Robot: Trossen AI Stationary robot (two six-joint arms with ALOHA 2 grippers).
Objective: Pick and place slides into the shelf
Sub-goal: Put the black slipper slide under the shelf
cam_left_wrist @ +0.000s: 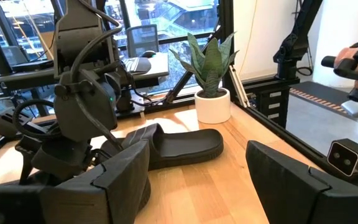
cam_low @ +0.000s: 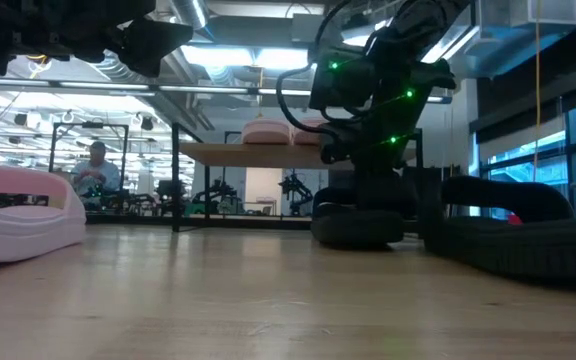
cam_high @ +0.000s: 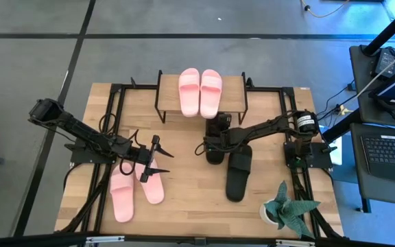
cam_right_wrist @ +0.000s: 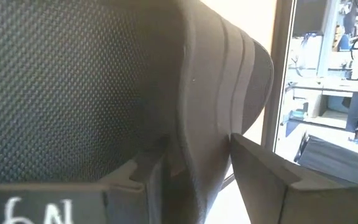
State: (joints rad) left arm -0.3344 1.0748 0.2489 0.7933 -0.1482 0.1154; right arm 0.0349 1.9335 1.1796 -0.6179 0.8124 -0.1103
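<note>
Two light pink slides (cam_high: pixel 200 91) lie side by side on the shelf's wooden top board (cam_high: pixel 235 96) at the far middle of the table. Two more pink slides (cam_high: pixel 122 195) (cam_high: pixel 151 184) lie flat on the table at the near left; one shows in the low view (cam_low: pixel 18 215). My left gripper (cam_high: pixel 155 158) hovers open just above and beyond them. Two black slides are right of centre. One (cam_high: pixel 238 171) lies flat on the table. My right gripper (cam_high: pixel 210 147) is shut on the other (cam_high: pixel 216 132), in front of the shelf. My right gripper holds the black slide by a ribbed edge (cam_right_wrist: pixel 213 149), pinched between the two fingers (cam_right_wrist: pixel 263 174). The fingers come from above, pointing down (cam_low: pixel 360 165). In the low view the slide's underside (cam_low: pixel 358 228) seems to rest on the table.
A potted plant (cam_high: pixel 283 206) in a white pot stands at the table's near right corner. The shelf's black frame (cam_high: pixel 158 103) stands at the far middle. Cables and arm bases line both sides. A person sits in the room far behind (cam_low: pixel 95 168).
</note>
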